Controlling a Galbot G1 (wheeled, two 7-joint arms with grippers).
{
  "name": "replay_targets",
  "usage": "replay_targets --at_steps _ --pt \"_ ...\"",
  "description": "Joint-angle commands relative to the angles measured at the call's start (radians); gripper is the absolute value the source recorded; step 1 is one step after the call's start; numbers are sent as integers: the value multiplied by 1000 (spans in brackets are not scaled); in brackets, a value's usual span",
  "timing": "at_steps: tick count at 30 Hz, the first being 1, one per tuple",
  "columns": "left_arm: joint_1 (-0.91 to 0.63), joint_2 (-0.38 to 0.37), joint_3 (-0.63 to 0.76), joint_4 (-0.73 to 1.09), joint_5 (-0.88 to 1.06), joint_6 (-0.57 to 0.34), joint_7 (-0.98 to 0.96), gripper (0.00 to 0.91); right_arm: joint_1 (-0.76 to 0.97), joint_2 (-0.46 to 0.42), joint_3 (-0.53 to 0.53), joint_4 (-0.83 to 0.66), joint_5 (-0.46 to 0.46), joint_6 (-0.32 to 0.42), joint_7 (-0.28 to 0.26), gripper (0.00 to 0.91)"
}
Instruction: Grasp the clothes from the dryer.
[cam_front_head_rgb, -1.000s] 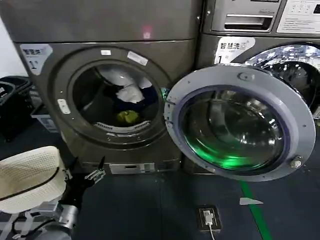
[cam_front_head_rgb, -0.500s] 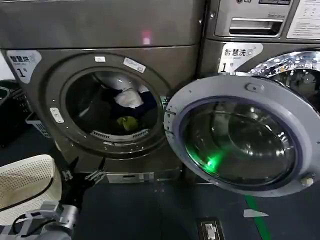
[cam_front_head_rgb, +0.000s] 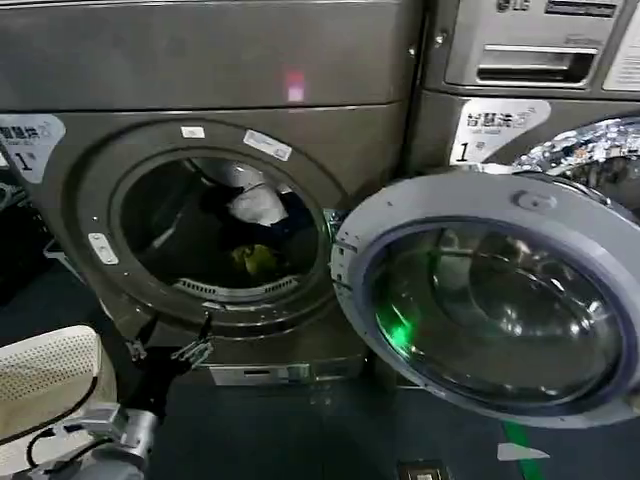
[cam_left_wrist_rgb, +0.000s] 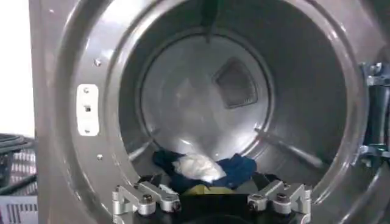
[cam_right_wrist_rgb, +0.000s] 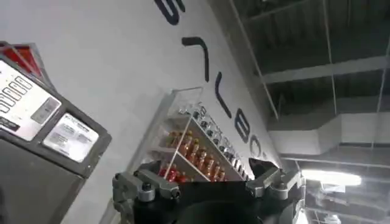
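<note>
We see the dryer (cam_front_head_rgb: 215, 215) with its porthole uncovered: the grey-rimmed glass door (cam_front_head_rgb: 495, 300) stands swung out to the robot's right, in front of the neighbouring silver machine (cam_front_head_rgb: 545, 90). A pink light (cam_front_head_rgb: 295, 85) glows on the panel above the porthole, and a white "1" sticker (cam_front_head_rgb: 25, 140) sits at the upper left of the dryer front. A white perforated basket (cam_front_head_rgb: 45, 385) rests low at the robot's left, just beside the left arm.

The clothes (cam_front_head_rgb: 255, 225) lie inside the drum, toward the back and bottom — a white piece (cam_left_wrist_rgb: 196, 165) on top of dark navy fabric (cam_left_wrist_rgb: 237, 167), with a yellow-green garment (cam_front_head_rgb: 255, 260) in front of them. Nothing lies between the porthole opening and the pile.

The left gripper (cam_front_head_rgb: 168, 338) is held below the lower rim of the porthole, outside the drum. Its jaws are spread wide and hold nothing; in the left wrist view the left gripper (cam_left_wrist_rgb: 210, 198) frames the clothes between its two fingertips, well apart from them.

The right gripper (cam_right_wrist_rgb: 207, 185) points upward toward a wall and ceiling — its jaws are spread, with nothing between them.
</note>
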Motion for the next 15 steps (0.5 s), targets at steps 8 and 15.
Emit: replay_targets --at_steps 8,15 --pt "-403 44 101 320 -73 -86 -30 907 -25 0 38 15 4 -5 13 907" --pt "-618 62 189 562 -75 -104 -47 907 -29 -5 45 26 17 -7 12 907"
